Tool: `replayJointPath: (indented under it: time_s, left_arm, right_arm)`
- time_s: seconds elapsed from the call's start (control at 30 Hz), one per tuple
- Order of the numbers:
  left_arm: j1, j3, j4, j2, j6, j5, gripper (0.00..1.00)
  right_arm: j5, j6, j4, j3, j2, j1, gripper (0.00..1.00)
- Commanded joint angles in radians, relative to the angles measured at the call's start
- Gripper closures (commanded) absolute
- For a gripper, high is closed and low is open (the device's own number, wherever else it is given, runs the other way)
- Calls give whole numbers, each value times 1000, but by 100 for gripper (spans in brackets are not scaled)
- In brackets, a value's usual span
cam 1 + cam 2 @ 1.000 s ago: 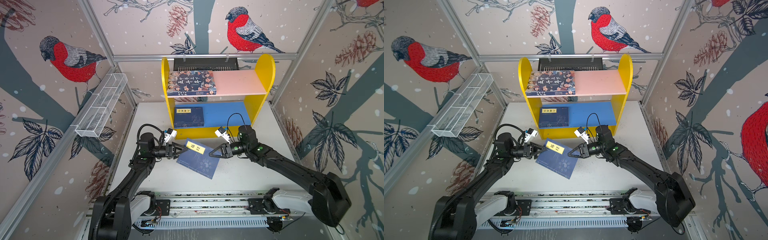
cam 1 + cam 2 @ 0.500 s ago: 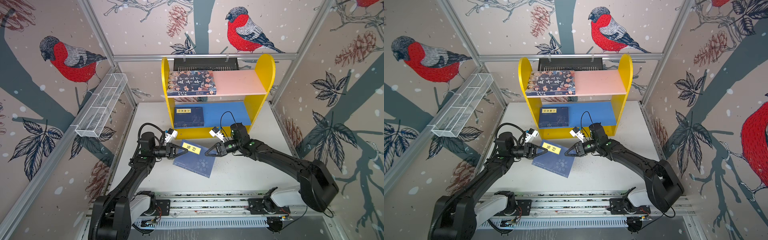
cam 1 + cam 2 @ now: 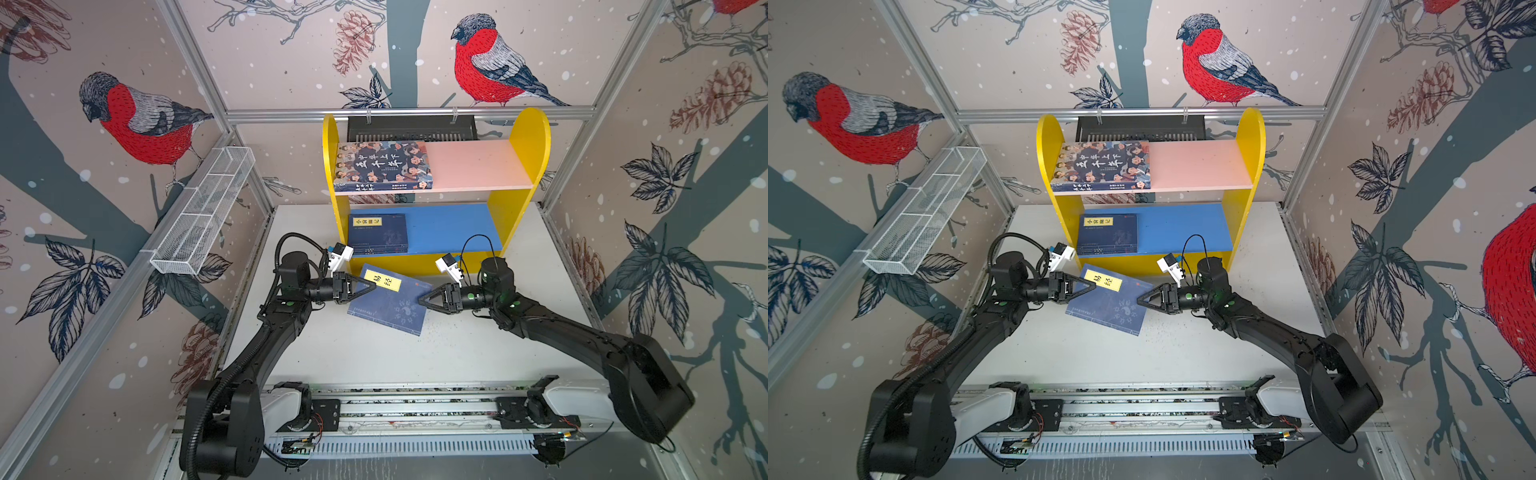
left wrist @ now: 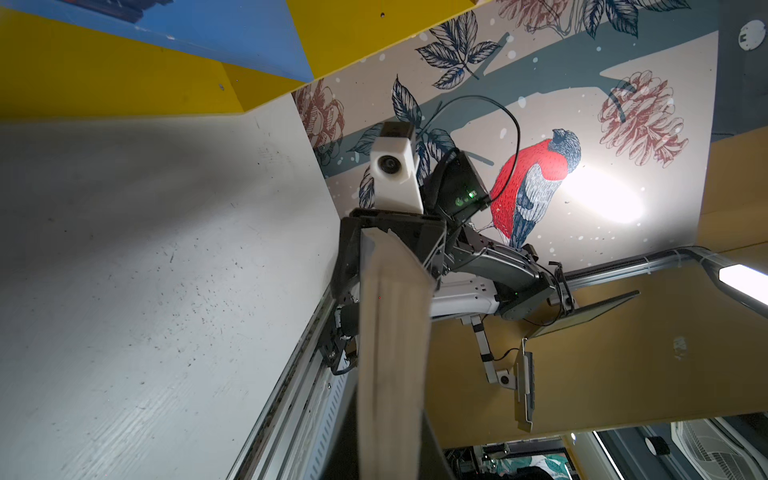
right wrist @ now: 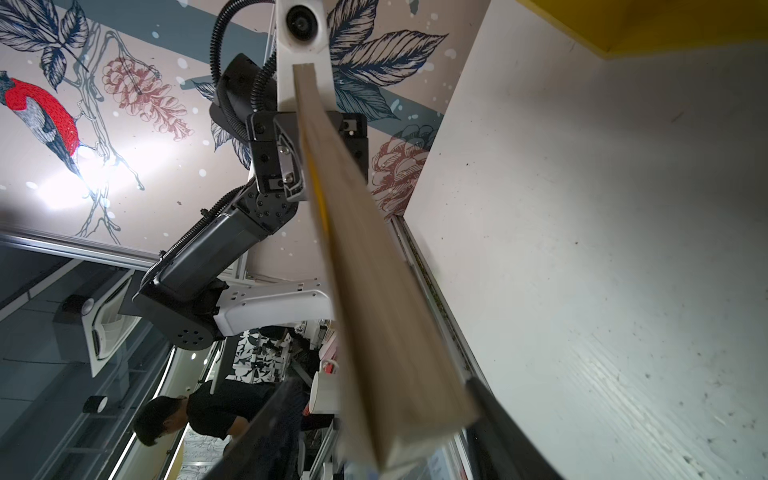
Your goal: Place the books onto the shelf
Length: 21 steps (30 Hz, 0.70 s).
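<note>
Left gripper (image 3: 371, 286): jaws pressed onto left edge of thin navy-blue book with yellow title label (image 3: 395, 309), over white tabletop (image 3: 374, 357). Right gripper (image 3: 420, 300): jaws spread astride its right edge. Beyond, small yellow two-tier shelf (image 3: 530, 137): navy-blue book stack (image 3: 378, 232) flat on blue lower board (image 3: 449, 228), left end; thick cartoon-cover book (image 3: 382, 164) flat on pink upper board (image 3: 478, 166), left end.

Book (image 3: 390, 307) before shelf (image 3: 505, 216); second book (image 3: 382, 166) — on top
</note>
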Motion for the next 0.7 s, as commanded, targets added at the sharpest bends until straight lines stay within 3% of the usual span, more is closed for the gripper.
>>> replayJointPath:
  time_s: [0.0,0.2,0.3,0.47,0.67]
  left_arm:
    - [2,-20,213,23,-136,-33,100]
    - [7,-84,660,84,-486,-60,100]
    - [11,-90,794,96,-591,-56,100]
    - [14,-103,816,75,-609,-61,100]
    - [19,-146,679,-6,-509,-108,100]
  right_arm:
    - [72,94,172,-26,-13,24,37]
    - [165,140,242,-64,-44,59,37]
    - [211,179,311,-104,-32,64,37]
    - [243,223,409,-130,16,78,38]
    - [238,250,478,-93,64,89,43]
